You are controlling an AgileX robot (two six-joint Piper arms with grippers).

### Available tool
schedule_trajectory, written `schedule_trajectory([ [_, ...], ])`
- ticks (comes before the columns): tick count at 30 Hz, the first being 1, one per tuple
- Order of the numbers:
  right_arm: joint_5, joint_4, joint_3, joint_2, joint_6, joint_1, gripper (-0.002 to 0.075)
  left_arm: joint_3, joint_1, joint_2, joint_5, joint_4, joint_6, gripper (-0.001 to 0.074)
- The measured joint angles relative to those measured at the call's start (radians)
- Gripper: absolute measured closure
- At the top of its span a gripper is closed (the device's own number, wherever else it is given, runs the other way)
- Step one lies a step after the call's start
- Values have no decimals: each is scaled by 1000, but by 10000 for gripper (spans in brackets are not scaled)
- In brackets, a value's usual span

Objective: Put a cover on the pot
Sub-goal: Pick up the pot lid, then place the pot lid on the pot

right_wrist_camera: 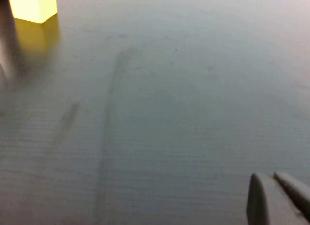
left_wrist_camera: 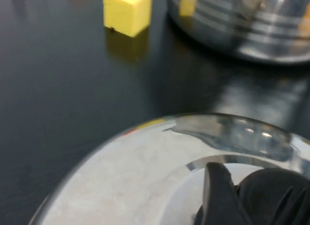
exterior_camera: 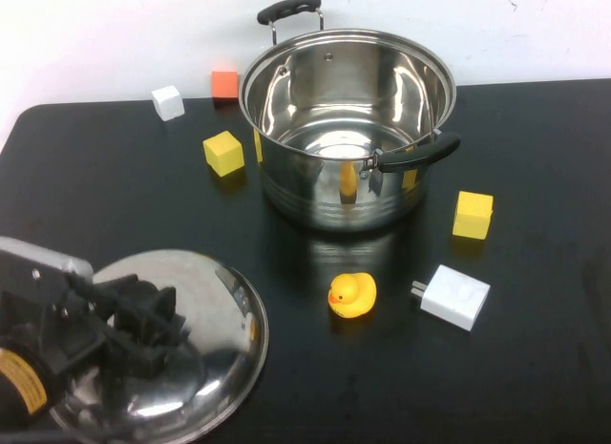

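Left gripper [exterior_camera: 143, 320] over lid [exterior_camera: 215, 301], duck [exterior_camera: 352, 295] before pot [exterior_camera: 348, 119].

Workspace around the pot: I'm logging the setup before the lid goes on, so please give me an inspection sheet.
Surface: black table, faint smudges in the right wrist view.
Job's things: pot upright, open and uncovered; lid lies at the near left.
Clutter: duck, white adapter, yellow cubes, white cube, orange cube.
Grippers: left gripper over the lid's centre; right gripper well above bare table, fingers together.
Cables: nothing seen.
Surroundings: white wall behind.
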Motion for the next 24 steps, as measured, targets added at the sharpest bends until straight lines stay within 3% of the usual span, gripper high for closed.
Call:
schedule_trajectory([
  [4, 0, 0, 0, 0, 0, 0, 728, -84, 0, 2, 88, 31, -109, 416],
  [9, 0, 0, 0, 0, 0, 0, 728, -286, 0, 2, 231, 243, -335, 416],
  [14, 0, 0, 0, 0, 0, 0, 728, -528, -8, 11, 265, 391, -533, 416],
  [19, 0, 0, 0, 0, 0, 0, 728, -786, -90, 86, 326, 500, -635, 416],
  [24, 0, 0, 0, 0, 0, 0, 728, -992, -232, 257, 347, 571, -697, 416],
])
